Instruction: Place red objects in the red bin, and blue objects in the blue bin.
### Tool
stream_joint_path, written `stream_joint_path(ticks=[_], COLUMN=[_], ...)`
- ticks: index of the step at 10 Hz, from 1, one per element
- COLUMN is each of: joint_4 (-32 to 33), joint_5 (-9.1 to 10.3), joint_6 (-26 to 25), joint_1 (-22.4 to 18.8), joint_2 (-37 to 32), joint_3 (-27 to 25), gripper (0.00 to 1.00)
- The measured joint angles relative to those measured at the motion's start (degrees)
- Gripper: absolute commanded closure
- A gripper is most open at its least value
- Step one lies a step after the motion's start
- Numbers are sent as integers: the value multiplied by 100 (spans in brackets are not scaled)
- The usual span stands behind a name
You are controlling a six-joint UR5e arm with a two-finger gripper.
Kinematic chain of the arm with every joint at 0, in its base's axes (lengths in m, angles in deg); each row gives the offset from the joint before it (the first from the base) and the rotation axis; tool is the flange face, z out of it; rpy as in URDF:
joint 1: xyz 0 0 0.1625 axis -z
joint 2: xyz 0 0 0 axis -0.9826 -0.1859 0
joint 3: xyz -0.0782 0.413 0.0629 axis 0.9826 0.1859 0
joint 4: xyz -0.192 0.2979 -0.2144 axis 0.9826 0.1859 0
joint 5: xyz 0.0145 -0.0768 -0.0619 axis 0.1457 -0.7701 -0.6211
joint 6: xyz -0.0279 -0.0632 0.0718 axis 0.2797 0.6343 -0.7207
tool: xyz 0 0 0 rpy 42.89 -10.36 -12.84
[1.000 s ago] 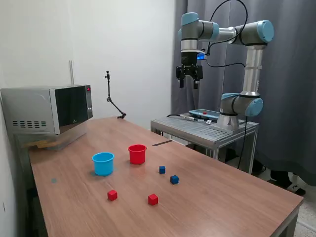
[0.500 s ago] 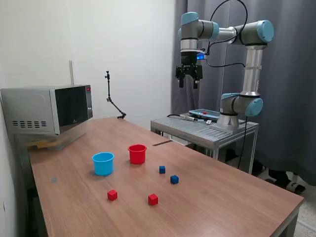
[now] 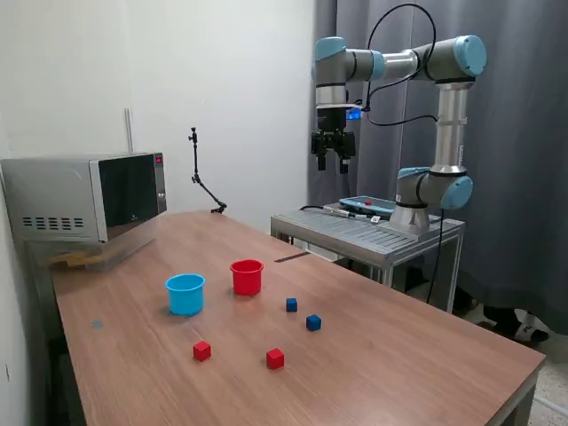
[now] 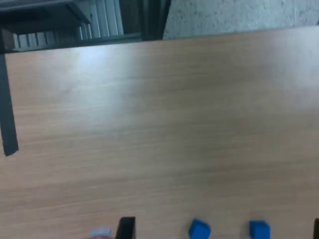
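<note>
While upright, red cup (image 3: 247, 276) stands beside blue cup (image 3: 185, 293).

Wood table (image 3: 399, 355): 2 cups, 4 cubes, microwave (image 3: 84, 197).

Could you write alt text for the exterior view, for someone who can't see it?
A robot arm's gripper hangs high above a wooden table holding a red cup, a light blue cup, two red cubes and two blue cubes. A microwave sits at the exterior view's left.

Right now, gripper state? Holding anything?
Gripper: open, holding nothing, raised high above the table; all four cubes sit on the wood.
</note>
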State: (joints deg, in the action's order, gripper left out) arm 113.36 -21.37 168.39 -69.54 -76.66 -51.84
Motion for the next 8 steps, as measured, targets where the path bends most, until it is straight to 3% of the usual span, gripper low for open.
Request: stream_joint_path(ticks=[3, 8], joint_4=[406, 1473], joint_5=[0, -8], joint_6=[-601, -1352], joint_1=[-64, -626], joint_2=[473, 1506], joint_3=[30, 8], gripper=[0, 0])
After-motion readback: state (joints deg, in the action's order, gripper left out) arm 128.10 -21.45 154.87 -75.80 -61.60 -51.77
